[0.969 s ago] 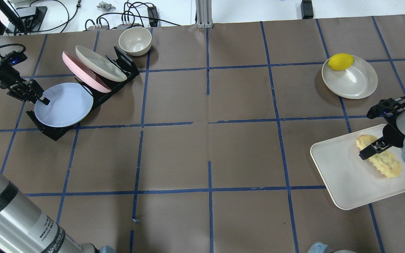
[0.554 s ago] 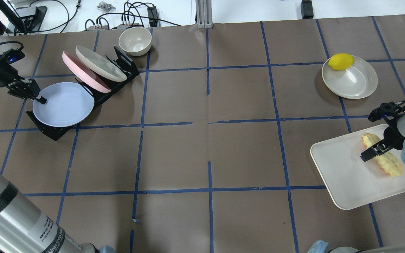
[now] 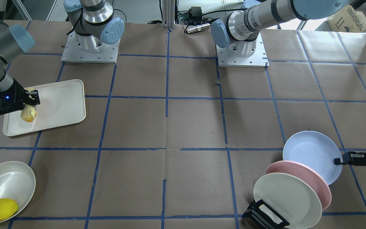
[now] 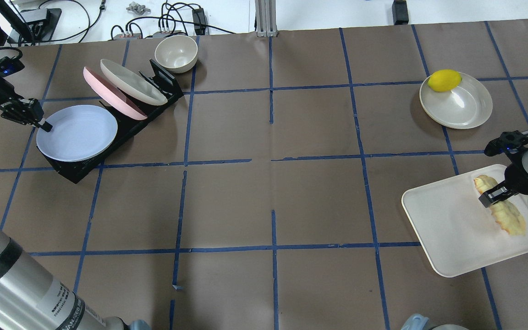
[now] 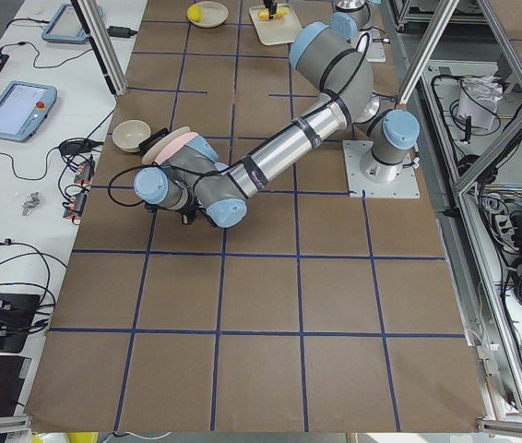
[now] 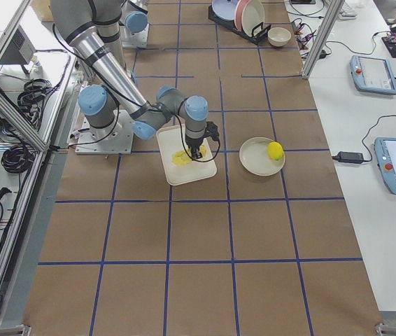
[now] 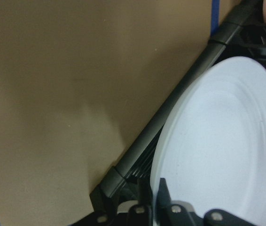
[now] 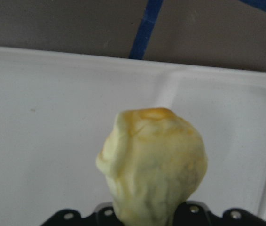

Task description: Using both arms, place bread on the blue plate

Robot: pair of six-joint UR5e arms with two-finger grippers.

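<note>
Left gripper (image 4: 44, 126): clamped on the blue plate (image 4: 78, 135) at its rim. One finger shows above the rim and the other is hidden beneath it. The front-facing view's edge cuts off the body.
Blue plate: the pink plate (image 3: 310, 178) covers the side nearest it. The left wrist view cuts the plate off at right and bottom.
Black rack (image 4: 69, 172): largely hidden under the blue plate and its neighbours.
Right gripper (image 4: 490, 197): in the wrist view the bread (image 8: 154, 160) hides the pads, and the bottom edge cuts off the bread's near end.
Exterior right: bread too small for detail.
</note>
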